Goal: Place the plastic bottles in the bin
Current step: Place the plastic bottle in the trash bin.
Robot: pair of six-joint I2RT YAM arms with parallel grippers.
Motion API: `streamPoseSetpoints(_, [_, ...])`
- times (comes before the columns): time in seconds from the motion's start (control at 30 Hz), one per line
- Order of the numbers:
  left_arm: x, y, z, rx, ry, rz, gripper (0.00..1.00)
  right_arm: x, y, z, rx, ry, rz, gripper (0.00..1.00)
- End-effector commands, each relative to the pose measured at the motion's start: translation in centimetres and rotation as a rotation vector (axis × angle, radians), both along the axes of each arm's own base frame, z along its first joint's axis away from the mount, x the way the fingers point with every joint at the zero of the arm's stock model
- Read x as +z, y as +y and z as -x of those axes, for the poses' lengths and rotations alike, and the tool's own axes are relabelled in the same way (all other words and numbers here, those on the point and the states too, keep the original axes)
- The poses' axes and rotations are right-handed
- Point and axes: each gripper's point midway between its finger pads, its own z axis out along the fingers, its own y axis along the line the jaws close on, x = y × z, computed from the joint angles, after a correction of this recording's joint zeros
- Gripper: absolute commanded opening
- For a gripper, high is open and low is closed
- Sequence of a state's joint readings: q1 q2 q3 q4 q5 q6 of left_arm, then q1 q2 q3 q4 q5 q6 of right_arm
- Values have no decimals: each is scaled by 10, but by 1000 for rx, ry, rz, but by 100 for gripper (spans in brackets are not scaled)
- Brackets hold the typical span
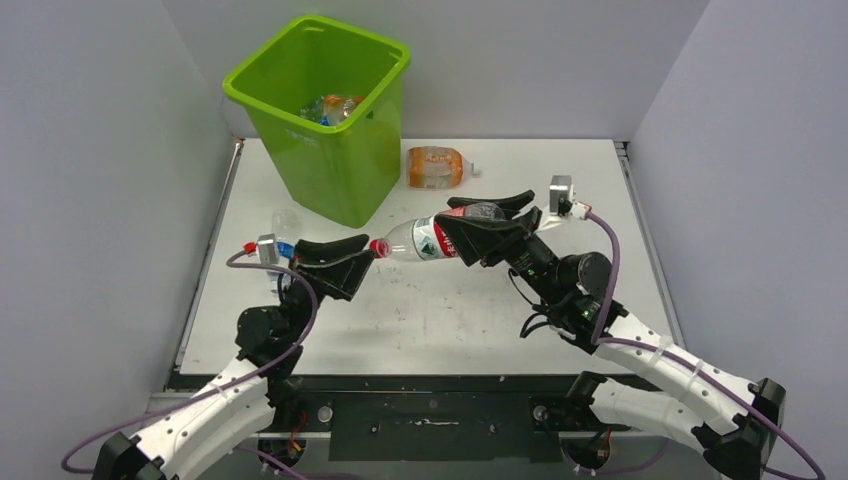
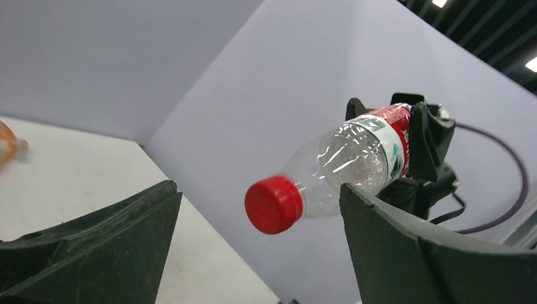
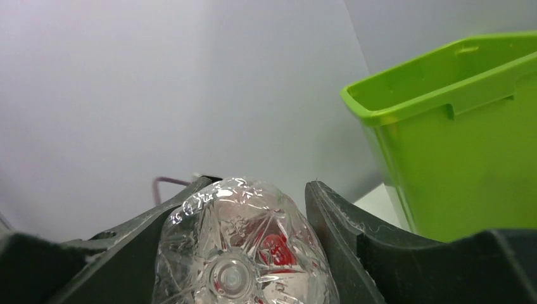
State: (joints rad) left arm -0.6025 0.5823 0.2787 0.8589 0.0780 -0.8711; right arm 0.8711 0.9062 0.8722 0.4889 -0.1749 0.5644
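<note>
The step in hand is passing one bottle from the right hand to the left. The right hand (image 1: 462,230) is clamped around the labelled base end of a clear bottle (image 1: 410,240), holding it level above the tabletop (image 1: 450,320), just in front of the bin and to its right. Its red cap (image 2: 273,204) points at the left hand (image 1: 355,265), whose jaws stand wide apart and touch nothing. The next move probably calls for closing the left hand on the bottle's cap end, then letting go with the right. The bottle is thin, crinkly plastic with a ribbed, star-shaped base, likely light and springy. The bin is smooth, glossy lime-green, tapering downward, with bottles already inside. An orange bottle (image 1: 435,167) lies on its side right of the bin.
</note>
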Motion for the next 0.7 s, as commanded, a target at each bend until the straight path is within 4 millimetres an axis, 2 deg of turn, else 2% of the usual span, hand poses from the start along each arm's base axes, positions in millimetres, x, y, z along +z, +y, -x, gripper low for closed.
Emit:
streamPoseSetpoints(0.0, [61,17,28,-166,-48,398,96,55,-41,18,-30,-163,-387,5])
streamPoseSetpoints(0.1, [69,11,30,-175,-71,397,96,60,-55,26,-29,-217,-510,5])
streamPoseSetpoints(0.3, [88,1,35,-215,-139,421,96,70,-55,35,2,-270,-591,5])
streamPoseSetpoints(0.53, [113,-11,28,-247,-178,474,100,60,-52,41,31,-253,-609,5])
streamPoseSetpoints(0.67, [128,-17,32,-282,-219,520,82,54,-51,41,29,-243,-597,5])
